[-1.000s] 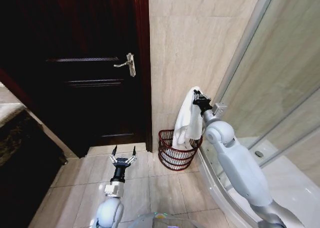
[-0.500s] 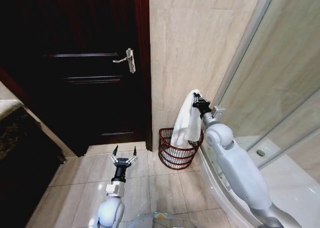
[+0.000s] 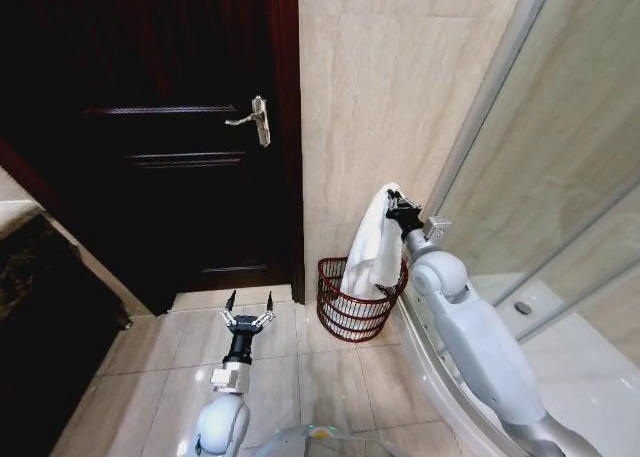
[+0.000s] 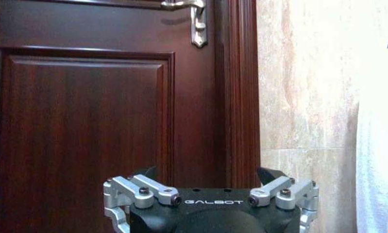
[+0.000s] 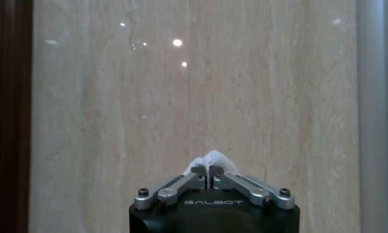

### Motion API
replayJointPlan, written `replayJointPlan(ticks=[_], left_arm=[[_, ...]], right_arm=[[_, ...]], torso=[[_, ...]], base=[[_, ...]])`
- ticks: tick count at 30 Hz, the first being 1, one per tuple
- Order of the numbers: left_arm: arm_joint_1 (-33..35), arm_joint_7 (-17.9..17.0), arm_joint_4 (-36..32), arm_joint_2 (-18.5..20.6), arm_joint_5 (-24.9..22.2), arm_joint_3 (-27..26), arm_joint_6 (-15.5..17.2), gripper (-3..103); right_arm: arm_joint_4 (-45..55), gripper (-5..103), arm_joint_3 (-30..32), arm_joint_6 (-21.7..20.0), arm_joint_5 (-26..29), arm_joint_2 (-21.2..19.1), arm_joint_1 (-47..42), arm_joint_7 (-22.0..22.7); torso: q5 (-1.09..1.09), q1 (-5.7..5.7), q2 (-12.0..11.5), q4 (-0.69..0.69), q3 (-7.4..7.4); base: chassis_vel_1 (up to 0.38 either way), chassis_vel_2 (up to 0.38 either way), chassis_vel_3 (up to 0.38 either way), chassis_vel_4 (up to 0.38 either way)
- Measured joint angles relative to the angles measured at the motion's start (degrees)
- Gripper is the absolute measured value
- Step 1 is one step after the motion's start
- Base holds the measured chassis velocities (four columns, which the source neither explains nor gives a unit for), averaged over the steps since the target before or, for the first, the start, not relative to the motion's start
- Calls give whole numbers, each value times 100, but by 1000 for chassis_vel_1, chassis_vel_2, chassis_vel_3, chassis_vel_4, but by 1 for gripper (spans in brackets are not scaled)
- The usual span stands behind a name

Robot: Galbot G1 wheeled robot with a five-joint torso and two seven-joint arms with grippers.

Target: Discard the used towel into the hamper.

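A white towel [image 3: 373, 243] hangs from my right gripper [image 3: 393, 199], which is shut on its top fold; a tuft of the cloth [image 5: 210, 159] pokes out above the closed fingers in the right wrist view. The towel's lower end dangles into the hamper [image 3: 355, 302], a dark red wire basket on the floor against the tiled wall. My left gripper [image 3: 248, 304] is low over the floor tiles to the left of the hamper, open and holding nothing. The towel's edge [image 4: 378, 141] shows in the left wrist view.
A dark wooden door [image 3: 180, 137] with a metal lever handle [image 3: 258, 122] stands left of the tiled wall [image 3: 385, 87]. A curved glass shower enclosure [image 3: 560, 177] and its raised white base [image 3: 440, 372] close off the right side.
The right gripper and towel have sunk lower, so the towel's end now hangs deeper in the hamper. The head view shifted slightly. The left arm has stayed put.
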Motion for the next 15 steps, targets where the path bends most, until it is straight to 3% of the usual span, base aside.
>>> replayJointPlan(ticks=[7,15], left_arm=[[-17,0,1,-16,8,11,2,100],[16,-3,34,-14,-13,-17,-37,100]], right_arm=[[184,2,116,71,-99,-12,-218,3],[748,2,487,73,-280,56,-927,-2]], torso=[[0,8,8,2,7],[2,7,19,0,9]], base=[[-134,137,131,-140],[-25,35,33,-28]])
